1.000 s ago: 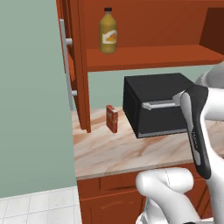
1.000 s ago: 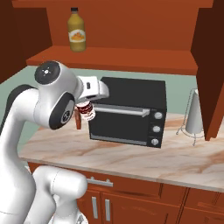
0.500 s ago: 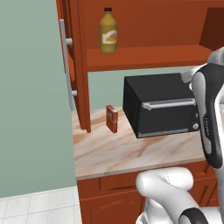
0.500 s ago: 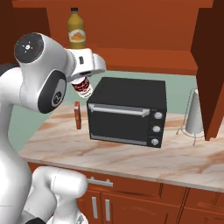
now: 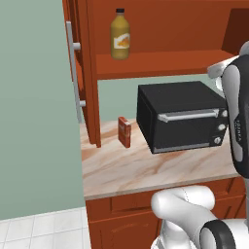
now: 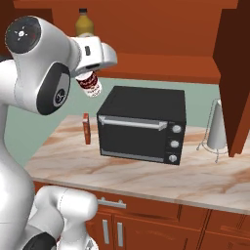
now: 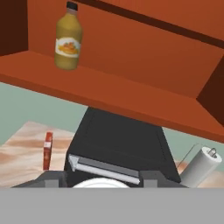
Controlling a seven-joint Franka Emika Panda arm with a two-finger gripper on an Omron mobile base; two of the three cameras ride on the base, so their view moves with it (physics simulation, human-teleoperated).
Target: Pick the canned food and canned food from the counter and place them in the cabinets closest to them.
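Flat red box [image 6: 86, 128] upright near surface's [image 6: 146, 171] left back edge, beside black oven [image 6: 141, 124]. Claw [image 6: 91, 82] pinching red-labelled can [image 6: 91, 86], lifted above oven's left top corner, just under cabinet shelf [image 6: 161, 67]. Best to raise can over shelf lip, keep upright, set down right of yellow bottle [image 7: 68, 36], without knocking it. Bottle label white with orange picture, no readable text; can writing too small.

- You've lifted the gripper [image 6: 87, 82] with the red-labelled can [image 6: 90, 85] from beside the oven [image 6: 141, 124] front to above its top.
- The can now sits just below the cabinet shelf [image 6: 161, 67].
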